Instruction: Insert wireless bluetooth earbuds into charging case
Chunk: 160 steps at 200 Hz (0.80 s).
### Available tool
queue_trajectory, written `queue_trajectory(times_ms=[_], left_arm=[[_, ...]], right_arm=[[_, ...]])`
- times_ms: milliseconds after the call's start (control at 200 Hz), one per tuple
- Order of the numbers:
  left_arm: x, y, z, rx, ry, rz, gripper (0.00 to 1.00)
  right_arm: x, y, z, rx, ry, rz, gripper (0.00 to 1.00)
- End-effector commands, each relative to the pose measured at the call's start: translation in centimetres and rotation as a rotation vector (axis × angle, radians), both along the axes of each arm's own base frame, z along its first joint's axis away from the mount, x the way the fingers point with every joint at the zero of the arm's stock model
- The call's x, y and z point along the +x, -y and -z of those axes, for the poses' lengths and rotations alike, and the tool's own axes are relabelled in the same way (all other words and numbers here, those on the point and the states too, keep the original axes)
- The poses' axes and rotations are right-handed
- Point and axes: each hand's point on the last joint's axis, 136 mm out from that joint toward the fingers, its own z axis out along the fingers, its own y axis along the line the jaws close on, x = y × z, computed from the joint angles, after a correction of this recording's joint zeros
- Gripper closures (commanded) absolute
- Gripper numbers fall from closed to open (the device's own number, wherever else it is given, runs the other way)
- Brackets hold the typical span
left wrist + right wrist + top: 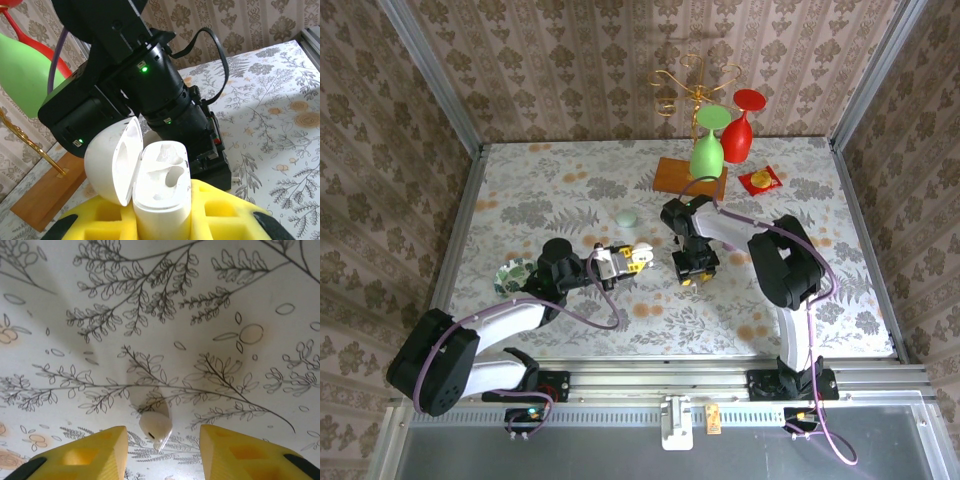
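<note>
My left gripper (162, 222) is shut on the white charging case (162, 192), which stands upright between its yellow fingers. The case's lid (112, 165) is swung open to the left, and its two moulded wells look empty. In the top view the case (640, 257) is held left of my right gripper (695, 266), which points down at the table. A small whitish earbud (156, 424) lies on the tablecloth between my right gripper's (162, 452) yellow fingers (90, 455). There is a gap on each side of it, so the jaws are open and not touching it.
A pale green oval case (626, 217) lies behind the grippers. At the back stand a wooden base (688, 176) with a gold rack, a green glass (708, 150) and a red glass (740, 130), with a red packet (760, 180) beside them. A patterned bowl (510, 275) sits at the left.
</note>
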Motion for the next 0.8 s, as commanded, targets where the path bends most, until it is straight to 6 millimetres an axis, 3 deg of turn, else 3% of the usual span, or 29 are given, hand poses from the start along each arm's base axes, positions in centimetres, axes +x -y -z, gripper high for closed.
queue_trajectory(times_ms=[0, 795], left_arm=[[0.1, -0.3, 0.0, 0.006, 0.029, -0.006, 0.98], [0.3, -0.1, 0.0, 0.011, 0.019, -0.001, 0.98]], right_arm=[[-0.6, 0.1, -0.2, -0.010, -0.057, -0.015, 0.59], [-1.4, 0.3, 1.5, -0.025, -0.117, -0.022, 0.70]])
